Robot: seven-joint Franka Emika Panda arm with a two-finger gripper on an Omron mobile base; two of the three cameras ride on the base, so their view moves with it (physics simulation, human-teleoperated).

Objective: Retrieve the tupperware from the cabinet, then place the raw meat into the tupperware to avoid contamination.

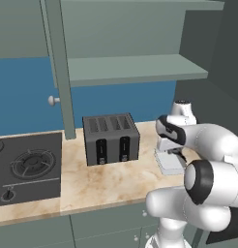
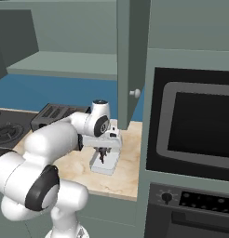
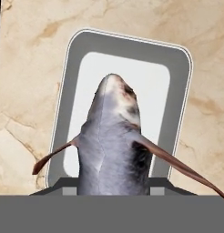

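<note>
Gripper (image 2: 103,157) hangs above the tupperware (image 2: 105,163), jaws clamped on the raw meat (image 3: 113,141), a grey fish-like piece with thin fins that sits over the container's pale floor. Tupperware rests on the marble counter (image 1: 106,181), right of the toaster (image 1: 111,139). Above, the cabinet (image 1: 135,68) stands open.

blue wall (image 1: 24,92), marble counter (image 1: 106,181), black stovetop (image 1: 26,167), built-in oven (image 2: 195,125).
</note>
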